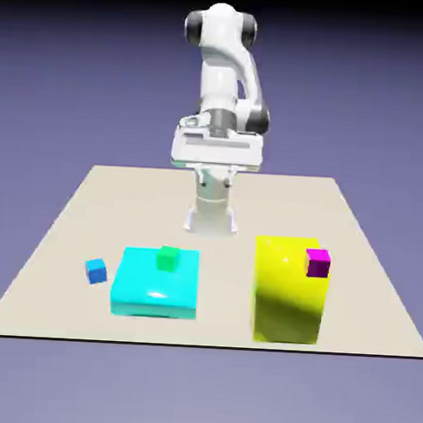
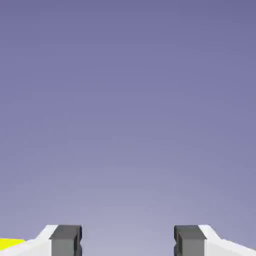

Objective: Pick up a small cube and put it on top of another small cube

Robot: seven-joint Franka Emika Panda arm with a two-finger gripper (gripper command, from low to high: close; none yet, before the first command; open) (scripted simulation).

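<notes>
Gripper (image 1: pixel 215 182), two-fingered, white with grey tips: fingers spread apart, open, nothing between them in the hand view. Raised, in front of the arm's base, apart from every cube and block.

Blue cube (image 1: pixel 96 271), tiny, plain: resting on the table (image 1: pixel 250 204), lower than the gripper and well out to its side, toward the exterior view's left. Nearer the camera than the gripper; turned a little askew; just beside the cyan block, with a strip of bare table between.

Green cube (image 1: pixel 167 259), tiny, plain: lower than the gripper and toward the exterior view's left of it, closer in than the blue one. Seen on top of the cyan block, toward its far edge.

Cyan block (image 1: pixel 156 291), large, flat, glossy: on the table, below the gripper and toward the exterior view's left.

Yellow block (image 1: pixel 286 297), large, glossy: below the gripper and toward the exterior view's right. A sliver of yellow also enters the hand view, at its bottom left corner, beside a finger.

Magenta cube (image 1: pixel 317 263), tiny: seen against the yellow block's upper part, at the edge farther from the gripper; its exact footing cannot be told.

Arm (image 1: pixel 220 76), white with dark joints: rising behind the gripper.
</notes>
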